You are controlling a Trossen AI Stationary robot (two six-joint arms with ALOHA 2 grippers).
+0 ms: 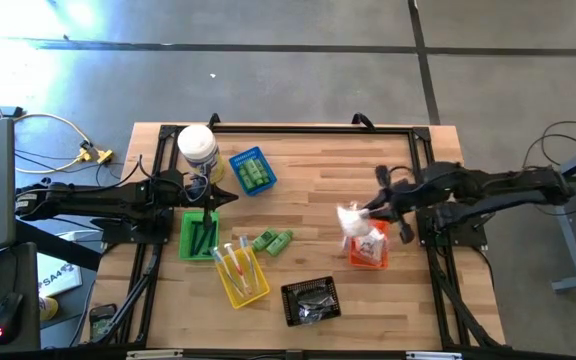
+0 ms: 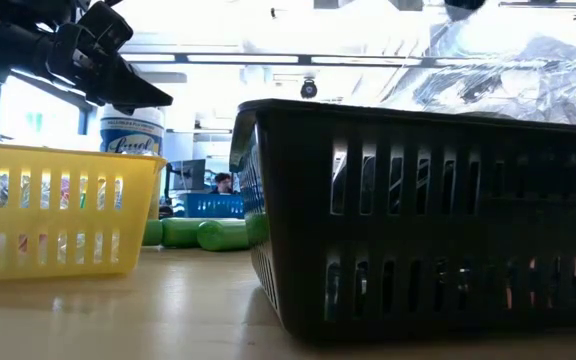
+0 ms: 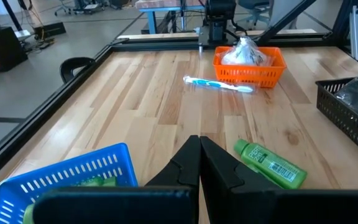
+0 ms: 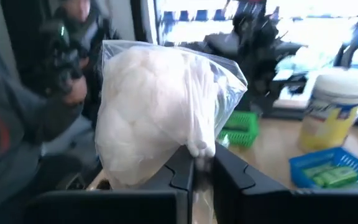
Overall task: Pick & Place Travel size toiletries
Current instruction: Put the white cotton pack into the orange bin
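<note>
My right gripper is shut on a white puffy packet in a clear bag, held high above the far-left side of the orange basket, which holds more white packets. My left gripper hovers shut and empty above the far end of the green basket. Two green bottles lie on their sides on the table beyond it; one green bottle shows in the left wrist view. A blue-and-white toothbrush lies flat beside the orange basket. My right gripper pinches the packet between its two fingers at a gathered bit of the clear bag's edge. The packet is lifted clear and bulges out past the fingers; its white filling is bunched inside the bag.
A blue basket with green bottles and a big white jar stand at the far left. A yellow basket with thin sticks and a black basket with clear-wrapped items sit near the front edge. Bare wood lies in the middle.
</note>
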